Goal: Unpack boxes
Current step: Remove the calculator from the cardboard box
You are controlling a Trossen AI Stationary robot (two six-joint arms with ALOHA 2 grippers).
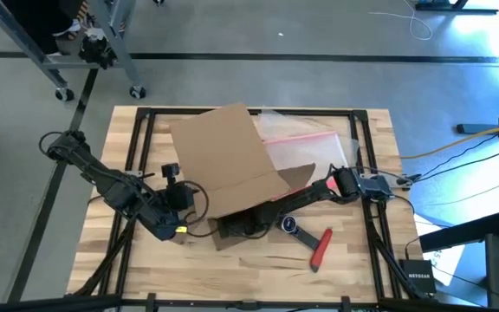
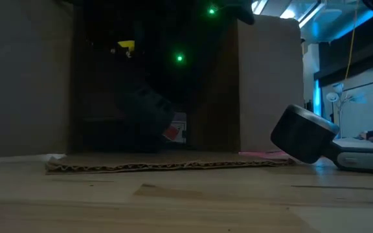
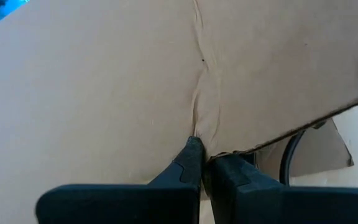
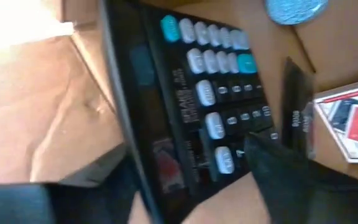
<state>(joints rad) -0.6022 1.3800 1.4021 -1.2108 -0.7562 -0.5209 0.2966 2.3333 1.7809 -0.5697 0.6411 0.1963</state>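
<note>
Two risks I see: left tool (image 3: 202,163), clamped on the box (image 1: 228,160) flap, tearing it; right tool (image 4: 191,186), half-apart around the calculator (image 4: 210,106), dropping it.

The cardboard box (image 1: 228,160) takes up the middle of the counter (image 1: 353,277), its raised flap roofing the opening on the near side. Inside, a black calculator (image 4: 197,106) fills most of the floor, with a card pack (image 4: 353,121) beside it. A clear pouch (image 1: 306,143) blocks the far right. A red-handled tool (image 1: 320,249) lies near the near right corner. The near left corner is bare wood.
</note>
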